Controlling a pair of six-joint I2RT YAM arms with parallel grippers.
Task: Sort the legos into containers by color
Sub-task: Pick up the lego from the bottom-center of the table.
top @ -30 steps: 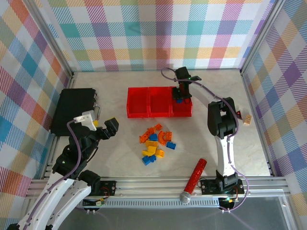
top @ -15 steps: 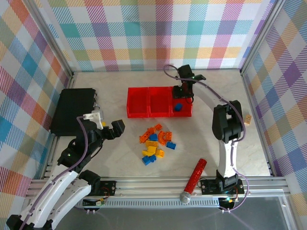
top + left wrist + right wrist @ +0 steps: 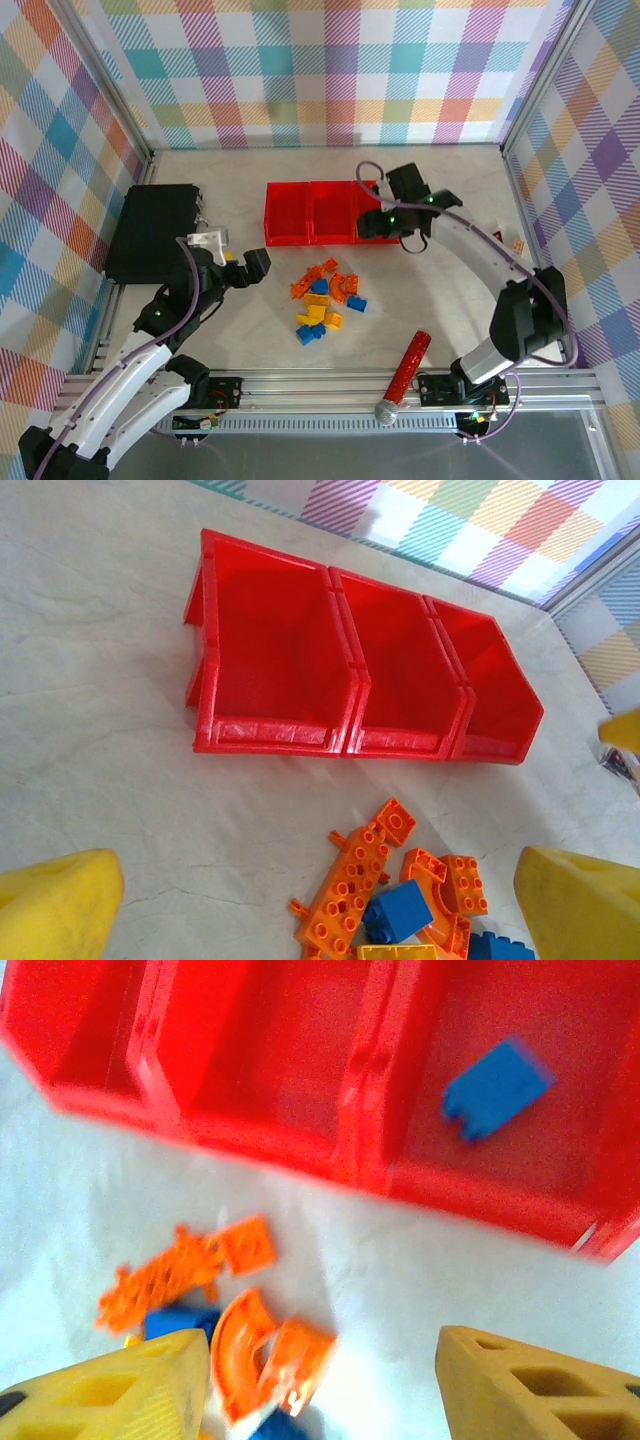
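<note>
Three joined red containers stand in a row at mid-table, with the loose pile of orange, yellow and blue legos in front of them. My right gripper hovers open and empty over the front edge of the right container. In the right wrist view that gripper looks down on a blue lego lying in the right container, and on an orange arch. My left gripper is open and empty, left of the pile. Its wrist view shows an orange plate, a blue brick and the two left containers, both bare.
A large black case lies at the left. A red glittery microphone rests near the front rail. A small tan block sits by the right wall. Checkered walls close in three sides.
My right gripper opened, left the blue lego in the right container and drew back toward its front edge. My left gripper moved right, closer to the pile.
</note>
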